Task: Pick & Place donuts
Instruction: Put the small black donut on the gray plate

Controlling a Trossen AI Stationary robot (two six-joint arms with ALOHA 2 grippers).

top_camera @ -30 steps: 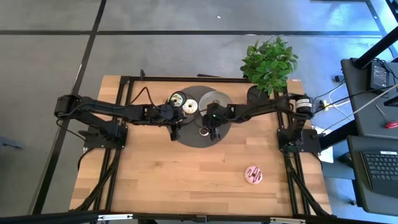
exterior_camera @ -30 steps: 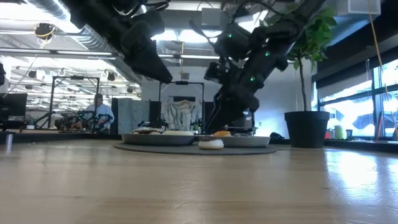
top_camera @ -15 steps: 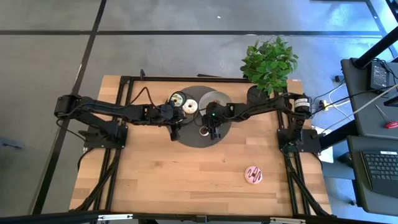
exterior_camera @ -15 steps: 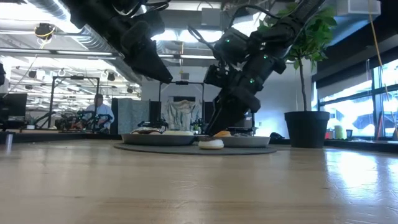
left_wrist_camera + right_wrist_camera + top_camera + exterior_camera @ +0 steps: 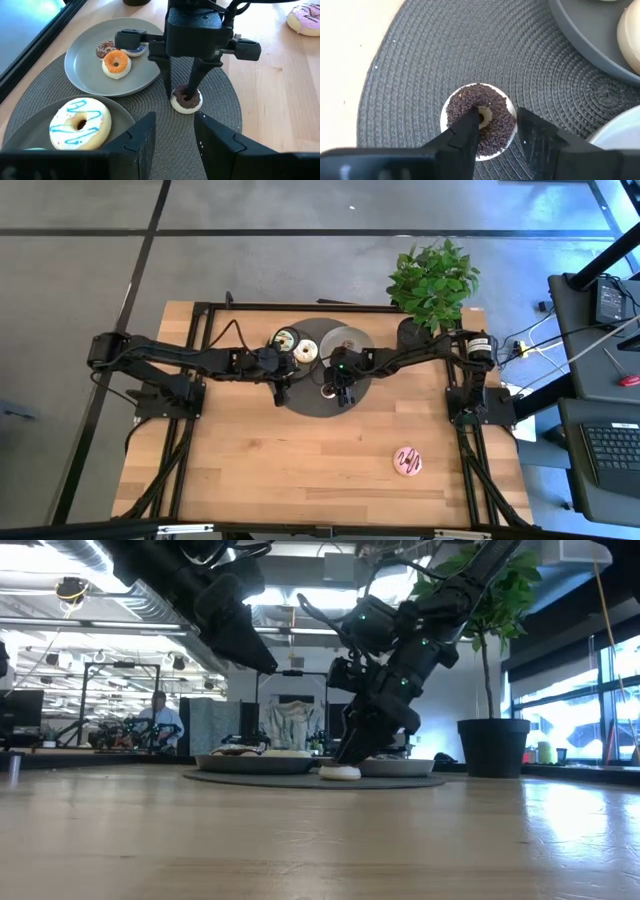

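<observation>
1. Grey plates already loaded: white donut with blue squiggles (image 5: 80,123) on the nearer plate (image 5: 122,120) in the left wrist view; orange donut (image 5: 116,63), a small brown sprinkled one (image 5: 105,48) and another half hidden behind the arm on the farther plate (image 5: 85,75).
2. Not yet plated: chocolate sprinkled donut (image 5: 479,120) flat on the round woven mat (image 5: 420,65), at about 5 o'clock from the mat's centre in the high view; pink donut (image 5: 408,461) alone on the bare wooden table (image 5: 260,470), well apart, at 4 o'clock from the mat.
3. Judged roughly half done, with two donuts visibly left.
4. Right gripper (image 5: 495,132) down over the chocolate donut, fingers partly open, one tip in the donut's hole and the other past its outer rim; straddling one side of the ring, not yet visibly clamped.
5. Left gripper (image 5: 175,137) hanging above the mat at 9 o'clock of the right one, fingers parted, holding nothing.
</observation>
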